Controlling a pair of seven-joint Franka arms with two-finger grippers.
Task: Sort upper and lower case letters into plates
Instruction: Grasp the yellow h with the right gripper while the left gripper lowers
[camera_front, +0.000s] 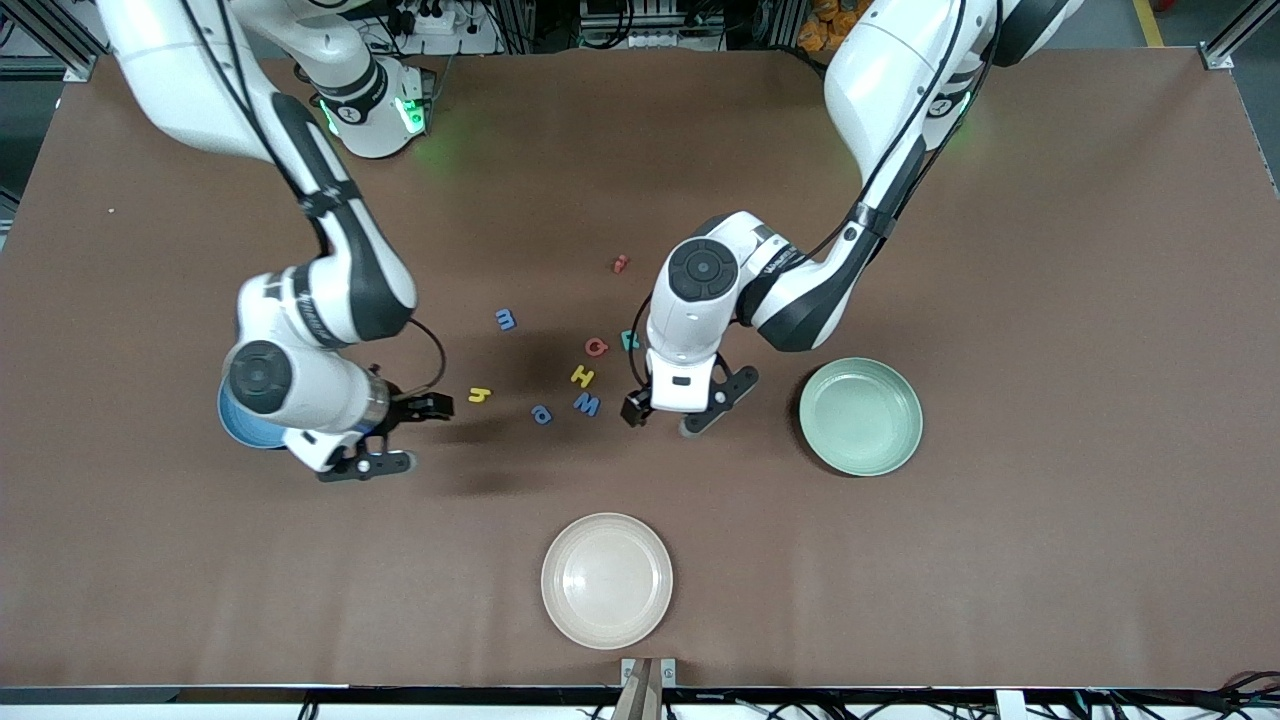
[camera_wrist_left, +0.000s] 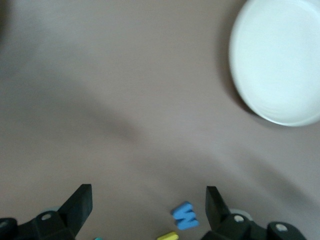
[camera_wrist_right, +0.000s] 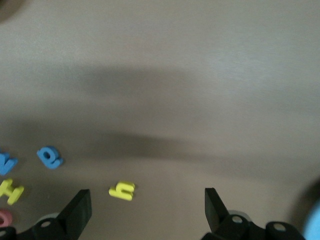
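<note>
The mint green plate (camera_front: 860, 416) lies toward the left arm's end of the table. The blue plate (camera_front: 238, 425) is mostly hidden under the right arm; its edge shows in the right wrist view (camera_wrist_right: 314, 220). Foam letters lie mid-table: blue m (camera_front: 506, 319), yellow h (camera_front: 480, 394), red Q (camera_front: 596, 346), yellow H (camera_front: 582, 376), blue W (camera_front: 587, 404), a blue round letter (camera_front: 541, 413), a teal letter (camera_front: 629, 339) and a small red letter (camera_front: 620, 264). My left gripper (camera_front: 665, 420) is open and empty beside the W (camera_wrist_left: 185, 216). My right gripper (camera_front: 428, 435) is open and empty beside the h (camera_wrist_right: 122, 190).
A cream-beige plate (camera_front: 607, 580) lies near the table's front edge, nearer the front camera than the letters; it also shows in the left wrist view (camera_wrist_left: 280, 60). Both arms reach low over the middle of the brown table.
</note>
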